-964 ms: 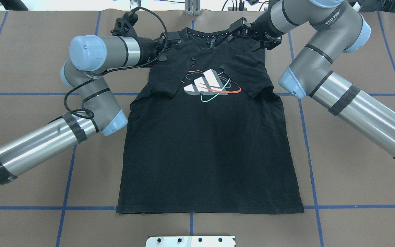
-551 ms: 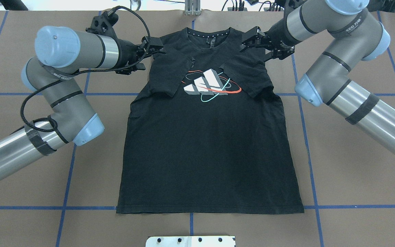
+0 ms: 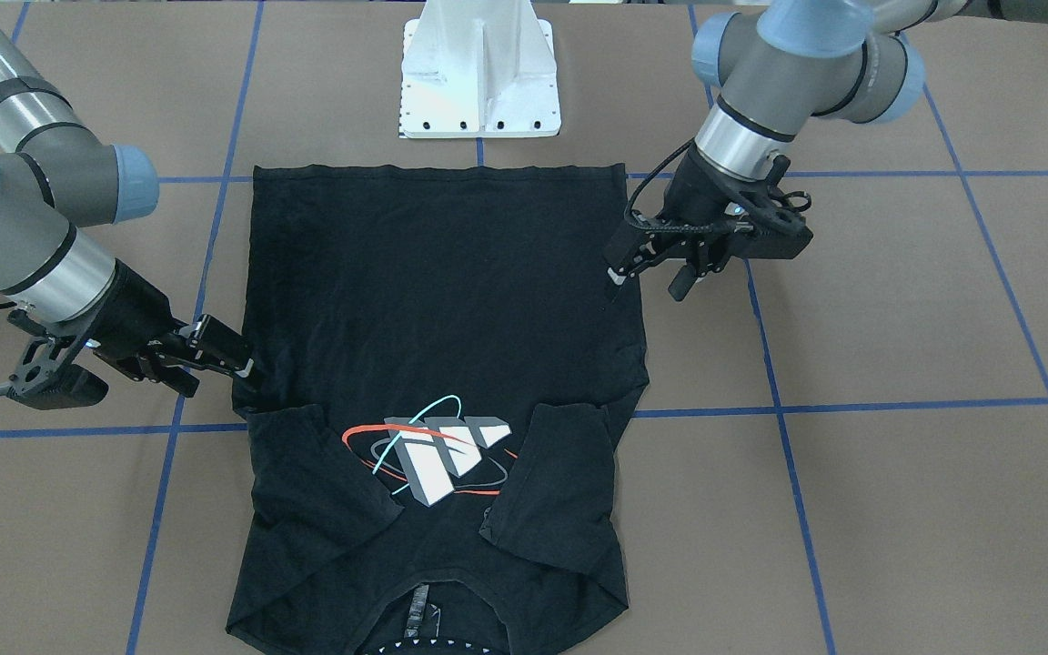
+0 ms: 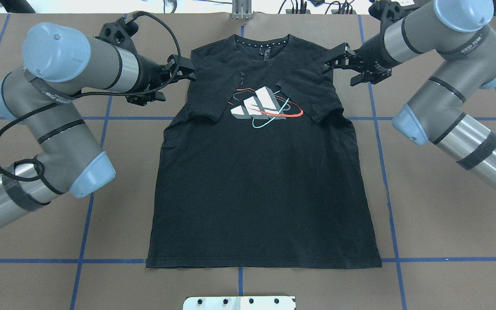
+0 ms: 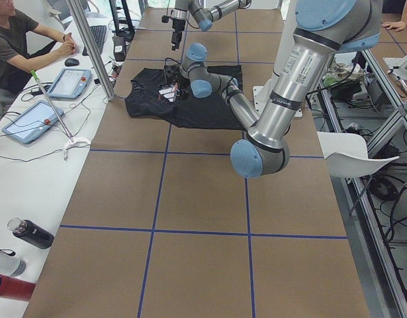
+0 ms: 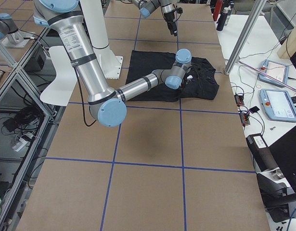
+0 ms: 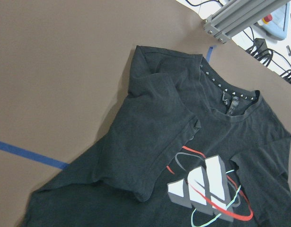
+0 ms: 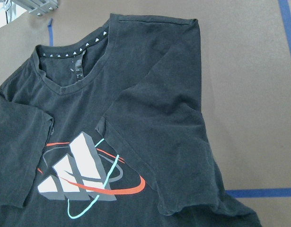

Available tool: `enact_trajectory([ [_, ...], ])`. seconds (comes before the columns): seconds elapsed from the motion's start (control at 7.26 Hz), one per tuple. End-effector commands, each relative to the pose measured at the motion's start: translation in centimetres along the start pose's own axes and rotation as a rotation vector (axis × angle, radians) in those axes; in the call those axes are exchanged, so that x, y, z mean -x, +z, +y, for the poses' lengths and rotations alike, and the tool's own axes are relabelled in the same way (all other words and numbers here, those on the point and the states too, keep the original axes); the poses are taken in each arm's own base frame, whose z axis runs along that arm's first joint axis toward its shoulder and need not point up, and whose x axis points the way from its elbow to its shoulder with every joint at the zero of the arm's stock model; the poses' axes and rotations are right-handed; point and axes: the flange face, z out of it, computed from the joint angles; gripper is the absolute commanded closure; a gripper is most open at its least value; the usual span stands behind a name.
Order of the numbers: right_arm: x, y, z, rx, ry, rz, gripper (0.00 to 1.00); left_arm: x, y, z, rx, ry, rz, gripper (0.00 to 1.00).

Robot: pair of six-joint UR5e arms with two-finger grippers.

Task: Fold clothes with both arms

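Note:
The black T-shirt (image 4: 261, 185) lies flat and face up on the brown table, collar at the far edge. Both short sleeves are folded in over the chest beside the logo (image 4: 265, 107). My left gripper (image 4: 178, 85) hovers open just outside the shirt's left shoulder, holding nothing. Off the right shoulder my right gripper (image 4: 339, 75) is open too, with nothing in it. In the front-facing view the left gripper (image 3: 644, 287) and the right gripper (image 3: 222, 377) both show spread fingers above the shirt's (image 3: 433, 273) sides. The wrist views show the shirt (image 7: 150, 156) (image 8: 159, 118) and parts of the table around it.
The white pedestal base plate (image 4: 239, 302) sits at the near table edge. An aluminium post (image 4: 241, 10) stands behind the collar. Blue tape lines (image 4: 86, 206) grid the table. A seated person (image 5: 18, 40) and tablets are at a side bench.
Both grippers have drawn outward from the collar area, the left one leftward and the right one rightward, off the shoulders. The shirt has not moved.

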Motion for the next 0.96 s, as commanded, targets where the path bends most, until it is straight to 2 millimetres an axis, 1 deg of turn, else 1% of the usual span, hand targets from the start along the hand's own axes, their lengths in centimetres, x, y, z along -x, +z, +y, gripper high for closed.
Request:
enact_trajectory([
  [0.0, -3.2, -1.6, 3.2, 0.049, 0.027, 0.002, 0.00, 1.7, 0.0, 1.7, 0.077, 0.003, -0.008, 0.01],
  [0.14, -4.3, -1.6, 5.2, 0.067, 0.093, 0.008, 0.00, 1.2, 0.0, 3.4, 0.100, 0.003, 0.006, 0.01],
  [0.28, -4.7, -1.0, 8.3, 0.099, 0.100, 0.015, 0.00, 1.3, 1.1, 5.7, 0.138, 0.012, -0.001, 0.01],
  [0.41, -6.3, -1.5, 11.3, 0.135, 0.103, 0.028, 0.00, 1.0, 1.3, 6.8, 0.156, -0.007, 0.014, 0.01],
  [0.55, -6.7, -2.0, 15.2, 0.184, 0.085, 0.029, 0.00, 0.8, 1.3, 7.4, 0.166, -0.011, 0.028, 0.01],
  [0.69, -7.0, -1.5, 19.0, 0.247, 0.060, 0.041, 0.02, 0.6, 0.7, 7.9, 0.171, -0.007, 0.041, 0.01],
  [0.83, -6.3, 0.1, 22.3, 0.297, 0.082, 0.058, 0.01, 1.0, 1.1, 8.9, 0.187, 0.000, 0.034, 0.01],
])
